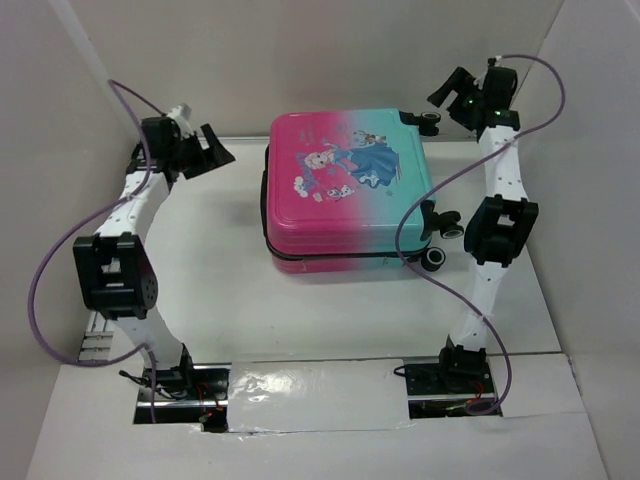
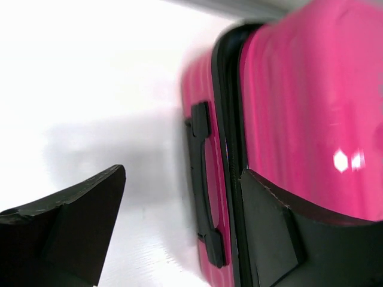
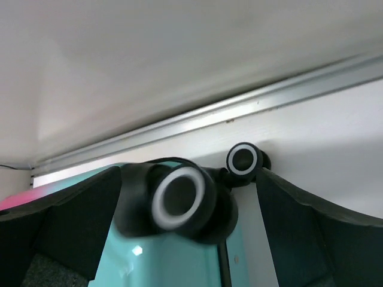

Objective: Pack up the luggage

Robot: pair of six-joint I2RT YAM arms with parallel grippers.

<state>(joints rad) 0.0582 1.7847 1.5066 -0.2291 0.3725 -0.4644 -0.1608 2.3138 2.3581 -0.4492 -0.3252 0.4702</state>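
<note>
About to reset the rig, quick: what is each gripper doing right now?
Left gripper: open, holding nothing, beside the pink end of the suitcase.
Right gripper: open, holding nothing, jaws beyond the wheels at the teal end.

I've got both arms up, elbows bent, forearms reaching toward the far side. My left pincer points inward to the right, jaws spread wide. My right pincer (also spread wide) sits far right, angled down-left.

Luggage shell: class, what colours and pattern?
The luggage fades pink to teal with a cartoon print; top external view shows it best.
</note>
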